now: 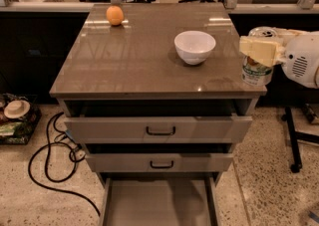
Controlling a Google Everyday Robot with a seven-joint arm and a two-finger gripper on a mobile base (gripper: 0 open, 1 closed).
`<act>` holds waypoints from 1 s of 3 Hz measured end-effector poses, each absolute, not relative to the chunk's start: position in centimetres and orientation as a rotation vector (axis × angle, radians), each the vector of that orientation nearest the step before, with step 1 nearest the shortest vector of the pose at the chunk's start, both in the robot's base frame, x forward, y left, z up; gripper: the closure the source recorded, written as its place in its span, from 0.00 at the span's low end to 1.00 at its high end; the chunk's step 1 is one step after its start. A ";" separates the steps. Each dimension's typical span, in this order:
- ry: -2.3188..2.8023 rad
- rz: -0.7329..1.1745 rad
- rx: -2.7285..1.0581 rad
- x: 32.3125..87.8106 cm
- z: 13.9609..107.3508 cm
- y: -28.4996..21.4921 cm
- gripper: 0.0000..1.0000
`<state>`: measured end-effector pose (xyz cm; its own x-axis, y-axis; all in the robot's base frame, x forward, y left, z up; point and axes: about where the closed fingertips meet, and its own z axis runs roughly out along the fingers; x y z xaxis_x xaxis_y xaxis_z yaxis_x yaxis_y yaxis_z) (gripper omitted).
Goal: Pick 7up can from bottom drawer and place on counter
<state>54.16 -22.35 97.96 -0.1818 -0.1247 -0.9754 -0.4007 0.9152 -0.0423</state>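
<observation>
My gripper point(259, 51) is at the right edge of the counter point(144, 56), shut on the 7up can point(256, 70). The can is upright with a silver top and a pale whitish-green body. It hangs just above the counter's right front corner. The cream fingers point(258, 50) cover the can's upper half. The bottom drawer point(157, 202) is pulled out below the two handled drawers, and its flat grey floor shows nothing on it.
A white bowl point(195, 47) sits on the counter left of the can. An orange fruit point(115, 15) lies at the back left. Two handled drawers point(159, 129) stand part open. Black cables point(50, 160) lie on the floor at left. A stand's leg point(293, 140) is at right.
</observation>
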 end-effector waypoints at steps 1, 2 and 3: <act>1.755 0.299 -0.404 54.2 97.6 -19.3 1.00; 1.739 0.413 -0.411 54.9 96.4 -14.5 1.00; 1.704 0.547 -0.471 56.4 95.2 -8.4 1.00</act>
